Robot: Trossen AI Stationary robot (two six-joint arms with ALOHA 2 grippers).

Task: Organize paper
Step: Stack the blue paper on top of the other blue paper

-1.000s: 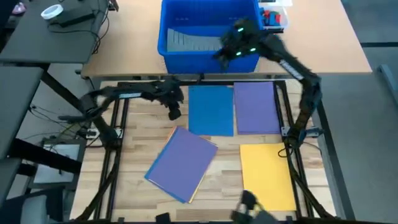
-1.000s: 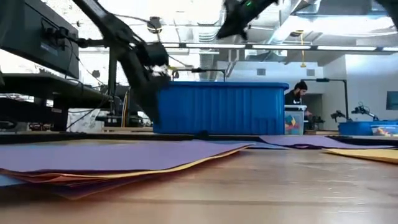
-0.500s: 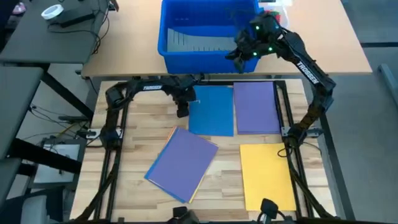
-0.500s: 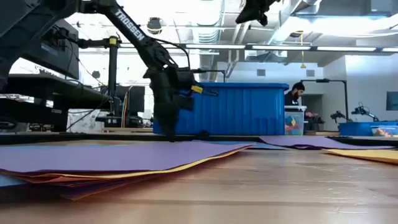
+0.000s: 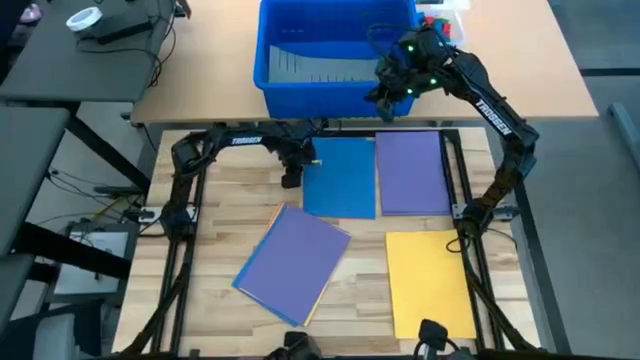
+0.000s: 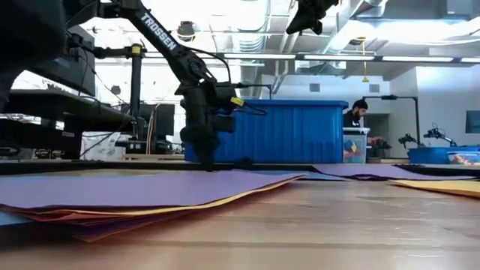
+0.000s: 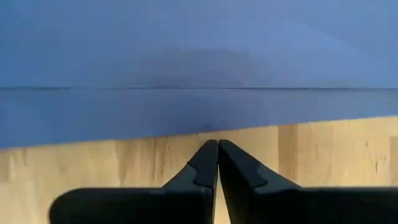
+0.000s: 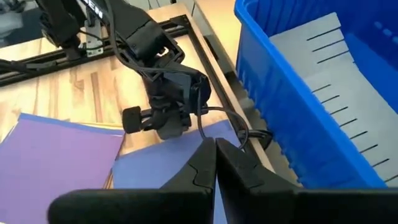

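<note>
I have the left gripper (image 5: 291,181) down at the worktop (image 5: 225,225), pointing straight down just beside the left edge of the blue sheet (image 5: 340,178). From its wrist view the jaws are pressed together with nothing between them, tips over bare wood right at the sheet's edge (image 7: 186,93). In the low view the same gripper (image 6: 201,154) stands upright, its tips at the worktop surface, in front of the blue bin (image 6: 266,130).

My right gripper (image 5: 382,97) is raised high at the far side, over the near right corner of the blue bin (image 5: 300,40). Its wrist view shows its jaws closed on nothing, looking down past the bin wall (image 8: 292,124) toward the left arm.

The paper lies in four places. The blue sheet sits at the far middle of the worktop, with a purple sheet (image 5: 411,172) just beside it on the right, long edges nearly touching. A yellow sheet (image 5: 429,280) lies near right, below the purple one. Near left, a tilted stack (image 5: 292,262) has a purple sheet on top, with yellow and orange edges showing under it; in the low view this stack (image 6: 142,191) fills the foreground.

Beyond the worktop, a person (image 6: 358,120) is at a bench in the room behind.
</note>
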